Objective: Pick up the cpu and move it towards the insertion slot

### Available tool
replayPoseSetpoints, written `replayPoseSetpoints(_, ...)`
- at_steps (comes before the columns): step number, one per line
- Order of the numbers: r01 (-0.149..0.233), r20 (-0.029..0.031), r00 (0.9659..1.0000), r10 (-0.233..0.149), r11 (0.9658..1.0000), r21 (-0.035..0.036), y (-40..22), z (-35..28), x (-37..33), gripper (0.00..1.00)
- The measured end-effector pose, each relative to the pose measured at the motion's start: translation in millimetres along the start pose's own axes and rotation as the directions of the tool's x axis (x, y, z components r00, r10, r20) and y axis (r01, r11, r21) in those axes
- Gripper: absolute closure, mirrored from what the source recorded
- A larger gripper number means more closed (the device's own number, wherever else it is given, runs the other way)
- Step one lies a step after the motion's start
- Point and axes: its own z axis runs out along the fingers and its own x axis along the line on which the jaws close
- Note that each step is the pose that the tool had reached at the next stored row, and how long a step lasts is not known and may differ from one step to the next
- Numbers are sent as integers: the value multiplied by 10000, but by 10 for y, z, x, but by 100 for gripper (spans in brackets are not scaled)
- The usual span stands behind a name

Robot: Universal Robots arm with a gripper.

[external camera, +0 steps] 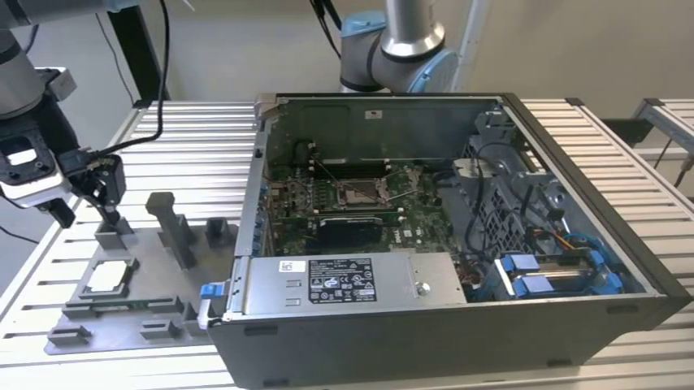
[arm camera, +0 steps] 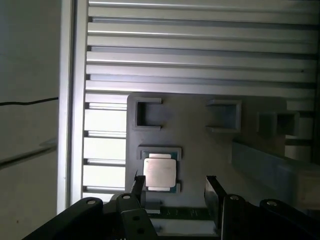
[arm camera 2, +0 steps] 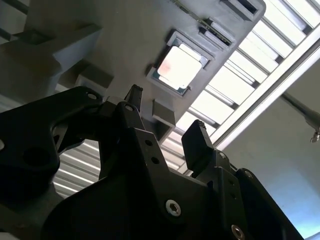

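Note:
The cpu (external camera: pixel 110 277) is a flat silvery square with a dark blue-green rim, lying in a recess of the grey tray (external camera: pixel 162 318) at the exterior view's left. My gripper (external camera: pixel 89 216) hangs above the tray's far side, a little beyond the cpu, open with nothing between its fingers. In both wrist views the cpu (arm camera 2: pixel 180 67) (arm camera: pixel 160 173) lies just past the black fingertips of the gripper (arm camera 2: pixel 165 113) (arm camera: pixel 175 186). The insertion slot (external camera: pixel 358 192), a shiny metal-framed socket, sits on the motherboard inside the open computer case (external camera: pixel 456 325).
Grey blocks and an upright post (external camera: pixel 171 221) rise from the tray beside my gripper. The case's tall walls, power supply (external camera: pixel 341 281) and blue drive bays (external camera: pixel 553 272) surround the motherboard. A black rectangular part (external camera: pixel 349 231) lies next to the socket. Another arm's base (external camera: pixel 392 49) stands behind the case.

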Motion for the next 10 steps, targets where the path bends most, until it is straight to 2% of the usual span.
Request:
replayPoseSetpoints(4,-1,-2,10000,1,10000,-1,-1,33,1,0)
replayPoseSetpoints(10,-1,0,10000,1,10000,0,-4,127,13,0)
